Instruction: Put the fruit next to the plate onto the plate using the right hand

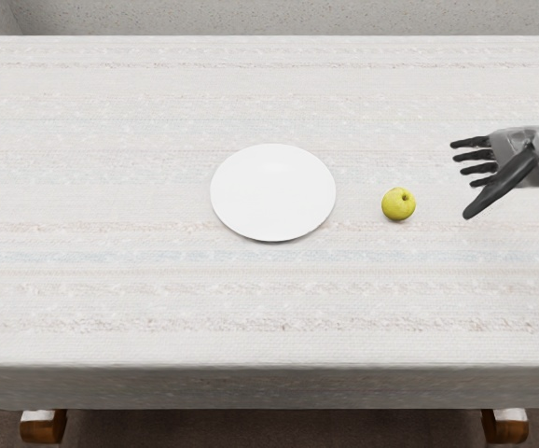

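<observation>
A small yellow-green apple [399, 203] lies on the table just right of a round white plate [272, 191], a short gap between them. The plate is bare. My right hand [479, 173] comes in from the right edge, hovering to the right of the apple and slightly farther back, apart from it. Its dark fingers [472, 143] are spread and point left toward the fruit, the thumb angled down; it holds nothing. The left arm does not show.
The table, covered by a pale striped cloth [111, 299], fills the view, its front edge near the bottom, with two wooden legs visible below. A grey wall strip runs behind the far edge.
</observation>
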{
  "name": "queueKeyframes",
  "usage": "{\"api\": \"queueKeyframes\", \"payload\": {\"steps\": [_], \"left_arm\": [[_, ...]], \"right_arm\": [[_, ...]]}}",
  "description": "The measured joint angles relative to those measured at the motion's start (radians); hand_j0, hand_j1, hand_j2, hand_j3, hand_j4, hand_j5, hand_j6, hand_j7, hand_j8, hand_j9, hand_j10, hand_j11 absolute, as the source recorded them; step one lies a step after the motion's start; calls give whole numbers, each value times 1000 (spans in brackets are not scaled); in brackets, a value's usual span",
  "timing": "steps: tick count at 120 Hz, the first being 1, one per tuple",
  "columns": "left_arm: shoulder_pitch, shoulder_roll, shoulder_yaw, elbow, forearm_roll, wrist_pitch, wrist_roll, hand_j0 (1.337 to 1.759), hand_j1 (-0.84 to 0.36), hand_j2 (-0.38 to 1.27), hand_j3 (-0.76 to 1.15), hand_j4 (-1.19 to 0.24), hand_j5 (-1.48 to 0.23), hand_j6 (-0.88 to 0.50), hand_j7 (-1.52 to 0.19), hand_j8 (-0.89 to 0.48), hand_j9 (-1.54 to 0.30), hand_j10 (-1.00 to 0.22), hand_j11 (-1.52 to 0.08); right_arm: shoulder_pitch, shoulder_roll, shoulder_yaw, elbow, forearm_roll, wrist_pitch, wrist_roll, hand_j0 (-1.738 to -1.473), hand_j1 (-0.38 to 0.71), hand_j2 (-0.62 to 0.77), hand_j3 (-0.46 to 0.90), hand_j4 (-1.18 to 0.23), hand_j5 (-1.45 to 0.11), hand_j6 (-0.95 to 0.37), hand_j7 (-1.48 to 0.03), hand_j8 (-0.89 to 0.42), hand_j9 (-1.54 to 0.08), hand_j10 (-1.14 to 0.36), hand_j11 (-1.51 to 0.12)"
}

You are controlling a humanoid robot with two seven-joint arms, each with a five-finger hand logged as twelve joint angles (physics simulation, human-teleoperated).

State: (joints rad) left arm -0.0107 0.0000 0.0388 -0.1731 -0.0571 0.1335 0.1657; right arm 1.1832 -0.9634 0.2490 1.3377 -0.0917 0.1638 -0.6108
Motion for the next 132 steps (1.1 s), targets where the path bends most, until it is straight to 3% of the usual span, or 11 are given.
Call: {"api": "queueKeyframes", "payload": {"steps": [17,22,35,49,94,132], "left_arm": [[0,0,0,0,0,0,0,1658,342,2,0,-7,-8,-7,-8,-7,-8,-7,-8],[1,0,-1,0,0,0,0,1658,342,2,0,-7,-8,-7,-8,-7,-8,-6,-8],[2,0,-1,0,-1,0,0,1658,342,2,0,-7,-8,-7,-8,-7,-8,-7,-8],[4,0,0,0,-1,0,0,1658,342,2,0,-7,-8,-7,-8,-7,-8,-6,-8],[6,0,0,0,-1,0,0,1658,342,2,0,-7,-8,-7,-8,-7,-8,-7,-8],[6,0,1,0,-1,0,0,1658,342,1,0,-6,-8,-7,-8,-6,-8,-6,-8]], "right_arm": [[3,21,9,-49,-27,-33,0,-1658,-349,-1,0,-2,0,-3,0,-2,0,-2,0],[0,36,10,-61,-111,-35,0,-1658,-349,-1,0,-1,0,-2,0,-2,0,-1,0],[-42,135,4,-61,-414,-160,100,-1658,-349,-1,0,-2,0,-3,0,-2,0,-2,0],[-90,200,-6,-46,-549,-236,145,-1658,-349,0,0,-2,0,-3,0,-3,0,-2,0],[-221,382,-14,-51,-622,-552,178,-1658,-345,1,0,-6,-5,-7,-5,-6,-5,-6,-5],[-248,454,-12,-99,-624,-620,184,-1658,-162,-30,0,-158,-204,-159,-204,-159,-204,-158,-204]]}}
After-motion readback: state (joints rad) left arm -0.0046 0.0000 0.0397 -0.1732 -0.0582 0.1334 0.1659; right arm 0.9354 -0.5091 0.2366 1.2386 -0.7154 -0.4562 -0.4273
